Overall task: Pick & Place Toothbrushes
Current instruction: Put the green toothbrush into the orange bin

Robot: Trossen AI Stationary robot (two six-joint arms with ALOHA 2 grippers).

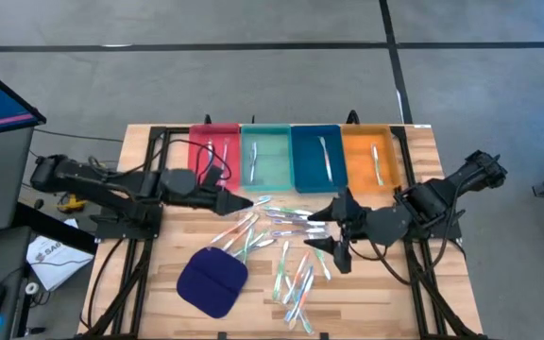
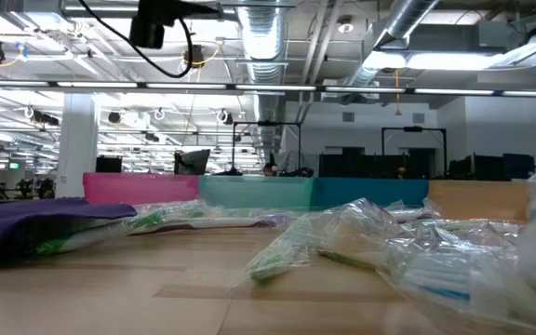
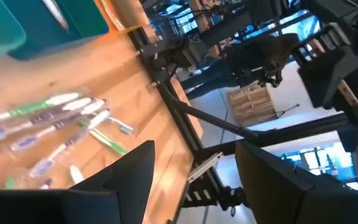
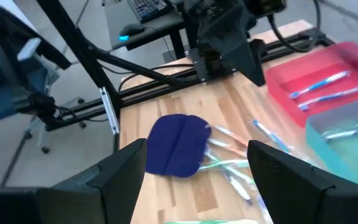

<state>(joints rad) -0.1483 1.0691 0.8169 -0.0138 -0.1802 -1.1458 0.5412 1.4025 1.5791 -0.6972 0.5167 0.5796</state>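
Left gripper [image 1: 244,202]: fingers apart, nothing between them, hovering over the table just in front of the red tray and beside the near end of the toothbrush pile. Right gripper [image 1: 333,231]: fingers spread wide, empty, poised at the right edge of the pile, pointing toward the left arm.

Wooden table [image 1: 159,293]: slatted top, both arms reaching in from opposite sides.

Four trays in a row along the far edge, touching side by side: red tray [image 1: 199,142], teal tray [image 1: 277,175], blue tray [image 1: 308,175], orange tray [image 1: 359,175]. Red holds two toothbrushes; teal, blue and orange each show one.

Dark blue cloth pad [image 1: 212,280]: rounded, folded down the middle, lying near the front of the table, left of the pile. A few toothbrushes lie just beside its far edge.

Loose toothbrushes [image 1: 296,279]: scattered in the middle of the table between the two grippers and toward the front edge, many overlapping, mostly whitish with green, blue and pink accents. In the low view they appear wrapped in clear plastic [image 2: 408,247].
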